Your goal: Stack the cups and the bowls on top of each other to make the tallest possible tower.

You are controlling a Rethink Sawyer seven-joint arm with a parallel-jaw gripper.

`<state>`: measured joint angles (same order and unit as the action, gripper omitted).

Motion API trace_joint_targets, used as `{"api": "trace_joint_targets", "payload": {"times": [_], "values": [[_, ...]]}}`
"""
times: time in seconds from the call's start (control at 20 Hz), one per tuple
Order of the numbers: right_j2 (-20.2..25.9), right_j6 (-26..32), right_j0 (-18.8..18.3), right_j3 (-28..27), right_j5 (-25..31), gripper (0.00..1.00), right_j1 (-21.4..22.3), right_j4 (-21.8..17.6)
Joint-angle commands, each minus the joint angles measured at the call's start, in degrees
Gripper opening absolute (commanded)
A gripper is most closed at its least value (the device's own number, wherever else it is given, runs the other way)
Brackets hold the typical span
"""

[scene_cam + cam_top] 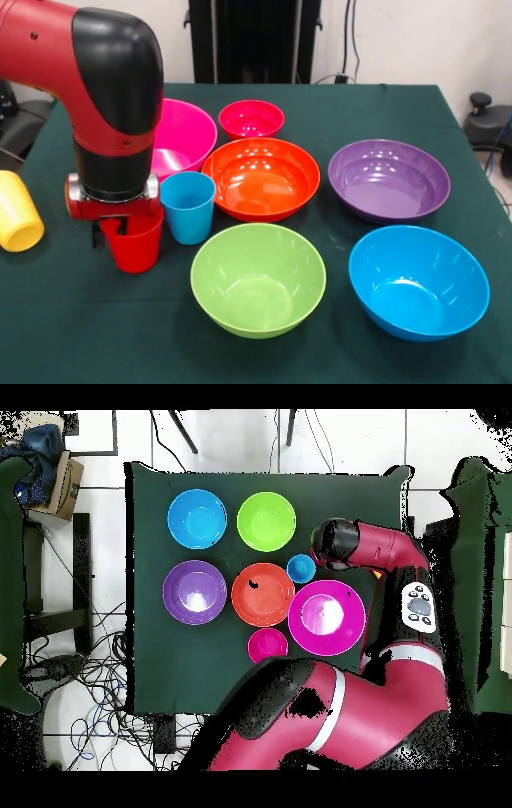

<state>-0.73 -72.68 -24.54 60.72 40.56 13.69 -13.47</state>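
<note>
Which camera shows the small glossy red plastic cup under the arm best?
The front view. There the small glossy red plastic cup stands upright beside the light blue plastic cup, with the gripper down at its rim. In the overhead view the red and black arm covers the red cup completely; only the light blue cup and a bit of the yellow cup show.

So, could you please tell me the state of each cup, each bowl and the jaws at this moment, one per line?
red cup: upright, gripper reaching into it, jaws open astride its rim
light blue cup: upright, empty
yellow cup: lying on its side
pink bowl: upright, empty
small pink-red bowl: upright, empty
orange bowl: upright, empty
purple bowl: upright, empty
green bowl: upright, empty
blue bowl: upright, empty
Nothing stacked yet.
</note>
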Motion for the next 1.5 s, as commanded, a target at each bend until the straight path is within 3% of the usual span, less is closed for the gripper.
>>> {"api": "trace_joint_targets", "payload": {"times": [0.05,0.5,1.25,1.5], "values": [[5.7,2.7,-0.6,3.6,0.6,0.0,2.5,-1.6],[5.6,2.8,-0.8,3.6,4.5,0.0,4.9,-0.7],[7.0,1.7,-0.3,7.7,18.2,0.0,16.0,5.4],[6.6,0.6,0.7,7.4,19.5,0.0,16.3,5.6]]}}
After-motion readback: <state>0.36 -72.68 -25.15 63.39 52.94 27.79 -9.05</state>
